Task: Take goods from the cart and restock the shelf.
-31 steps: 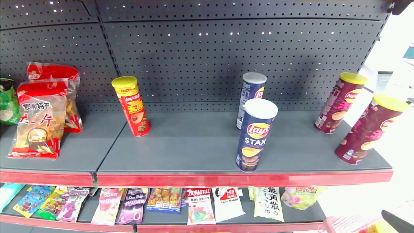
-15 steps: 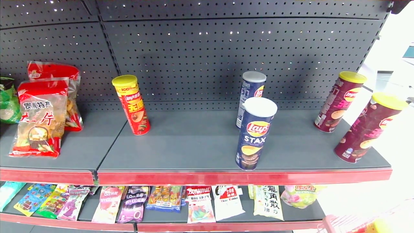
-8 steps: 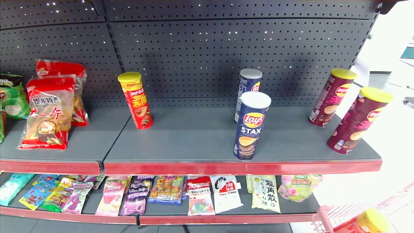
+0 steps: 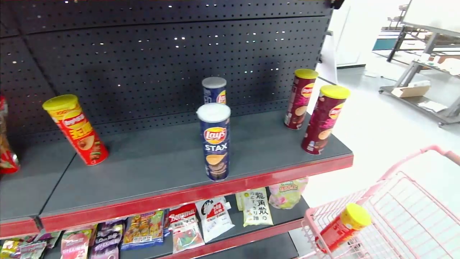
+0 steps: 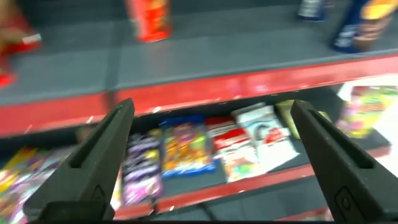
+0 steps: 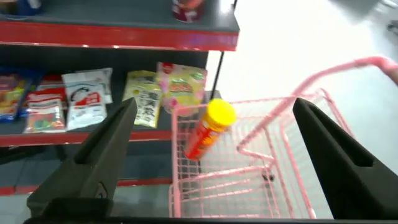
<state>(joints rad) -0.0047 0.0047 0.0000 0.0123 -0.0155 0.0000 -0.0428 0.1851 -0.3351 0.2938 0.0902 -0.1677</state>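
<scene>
Right tool (image 6: 214,103) spread wide; the red can (image 6: 205,134) leans in the cart (image 4: 309,213) ahead of it, centred on its gap. I'd descend past the wire rim and pinch mid-body below the lid (image 6: 221,114). Left tool (image 5: 212,104) spread too.

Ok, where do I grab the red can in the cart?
Grip the red can on its upper body, just below the yellow lid, coming down into the open-topped cart: it leans lid-up in the corner, and wire walls probably block its sides.
</scene>
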